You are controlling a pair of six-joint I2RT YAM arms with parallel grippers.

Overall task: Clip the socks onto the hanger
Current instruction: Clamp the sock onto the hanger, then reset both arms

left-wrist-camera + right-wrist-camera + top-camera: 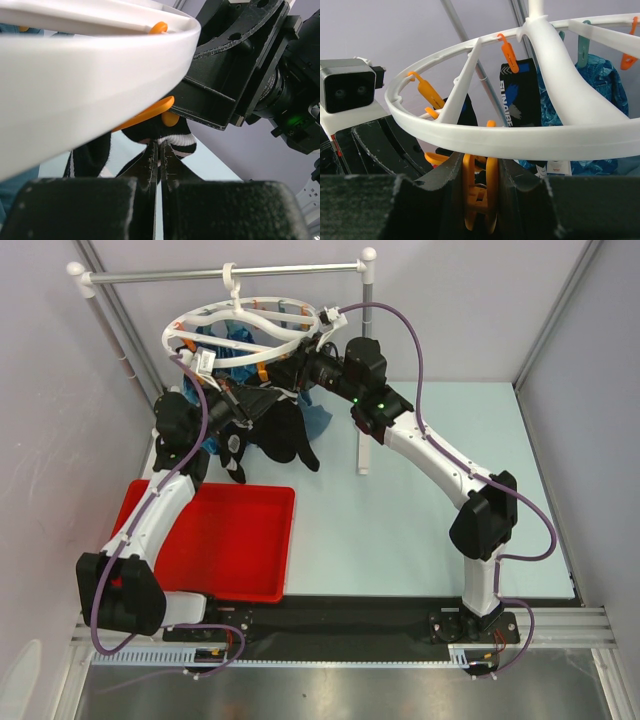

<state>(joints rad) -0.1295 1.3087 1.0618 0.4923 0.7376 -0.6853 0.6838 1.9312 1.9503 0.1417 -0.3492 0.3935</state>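
Observation:
The white ring hanger (240, 312) hangs by its hook from the rail. Under its near rim (75, 85), my left gripper (160, 149) is shut on the white-striped cuff of a black sock (176, 138), held just below an orange clip (150, 112). My right gripper (480, 167) is shut on that orange clip (480, 197) below the rim (520, 140), squeezing its handles. More black socks (285, 435) hang beneath the ring. Another sock with white lettering (517, 95) is clipped at the far side.
A blue patterned cloth (600, 95) hangs on the hanger's far side. The grey rail (220, 277) stands on grey posts, one post (364, 445) next to my right arm. A red tray (235, 540) lies at the front left. Both wrists crowd together under the ring.

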